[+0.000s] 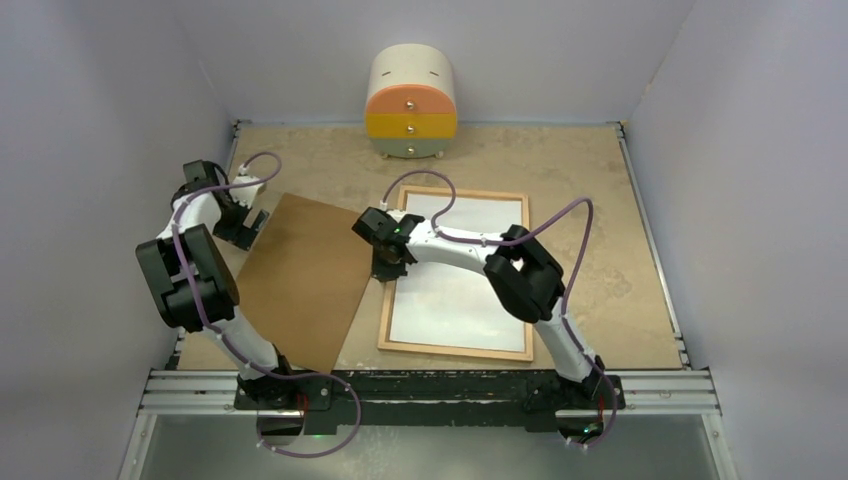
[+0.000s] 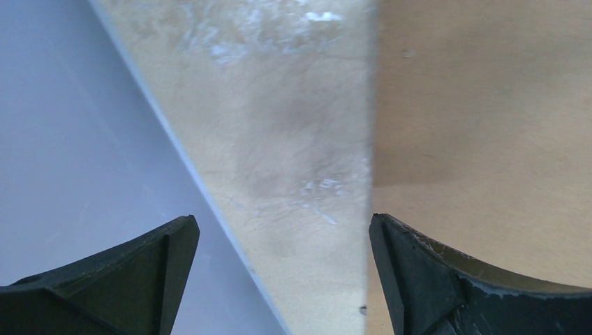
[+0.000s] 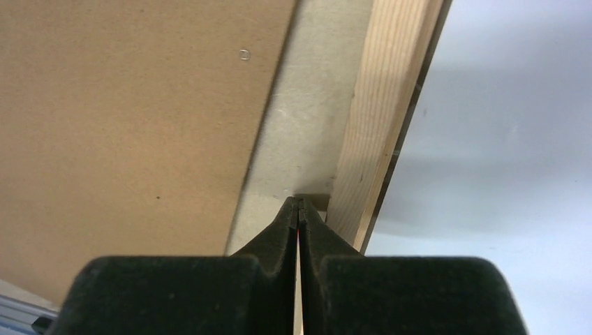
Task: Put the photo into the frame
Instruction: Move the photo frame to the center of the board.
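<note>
The light wooden frame (image 1: 455,350) lies flat right of centre, and a pale white-grey surface fills its inside. No printed picture shows, so I cannot tell whether that surface is the photo. My right gripper (image 1: 388,268) is shut, its tips down on the table against the frame's left rail. In the right wrist view the shut tips (image 3: 299,204) sit in the narrow strip between the brown backing board (image 3: 126,105) and the frame's rail (image 3: 380,118). My left gripper (image 1: 250,225) hangs open beside the board's left edge, nothing between its fingers (image 2: 283,220).
The brown backing board (image 1: 300,285) lies tilted on the table left of the frame, its edge (image 2: 489,105) under the left gripper's right finger. A round cream, orange and yellow drawer cabinet (image 1: 411,105) stands at the back wall. Grey walls close in both sides.
</note>
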Robot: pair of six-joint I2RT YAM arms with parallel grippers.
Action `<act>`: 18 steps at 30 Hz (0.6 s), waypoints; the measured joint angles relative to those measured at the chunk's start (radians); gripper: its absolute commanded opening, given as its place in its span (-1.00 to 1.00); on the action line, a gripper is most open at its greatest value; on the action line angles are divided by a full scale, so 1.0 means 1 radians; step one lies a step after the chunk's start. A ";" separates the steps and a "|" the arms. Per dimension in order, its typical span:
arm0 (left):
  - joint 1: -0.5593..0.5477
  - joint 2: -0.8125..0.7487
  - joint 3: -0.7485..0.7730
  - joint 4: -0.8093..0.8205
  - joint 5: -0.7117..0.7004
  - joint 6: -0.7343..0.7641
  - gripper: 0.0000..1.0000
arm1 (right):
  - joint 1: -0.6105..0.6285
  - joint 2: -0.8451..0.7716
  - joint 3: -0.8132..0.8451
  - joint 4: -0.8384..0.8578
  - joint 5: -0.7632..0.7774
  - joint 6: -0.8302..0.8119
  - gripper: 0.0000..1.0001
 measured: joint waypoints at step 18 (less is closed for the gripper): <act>0.019 0.011 -0.135 0.210 -0.136 0.010 0.87 | -0.012 -0.084 -0.104 0.124 -0.042 0.057 0.98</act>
